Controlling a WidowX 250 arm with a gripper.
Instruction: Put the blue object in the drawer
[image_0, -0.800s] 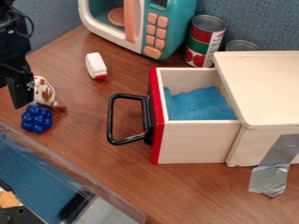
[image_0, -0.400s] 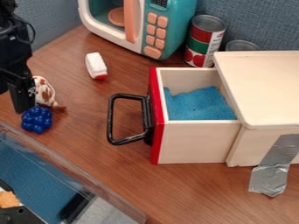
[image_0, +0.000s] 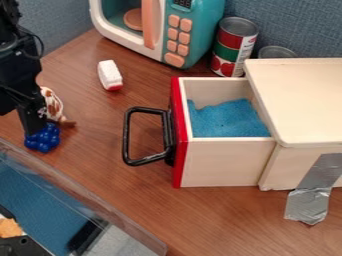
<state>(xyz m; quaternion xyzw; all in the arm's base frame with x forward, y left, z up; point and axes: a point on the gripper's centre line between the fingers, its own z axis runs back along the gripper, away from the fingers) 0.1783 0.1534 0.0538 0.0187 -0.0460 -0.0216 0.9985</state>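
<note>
On the left of the desk (image_0: 133, 200), the black tool (image_0: 33, 130) hangs down over the cluster of shiny blue balls (image_0: 44, 142), whether open or closed I cannot tell, and the cluster sits beside a brown-and-white toy (image_0: 52, 104), well apart from the open, red-fronted wooden drawer (image_0: 220, 162).

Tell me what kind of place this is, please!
It's probably a pretend kitchen where a robot practises. You can see a toy microwave, a tin can and a black robot arm.
</note>
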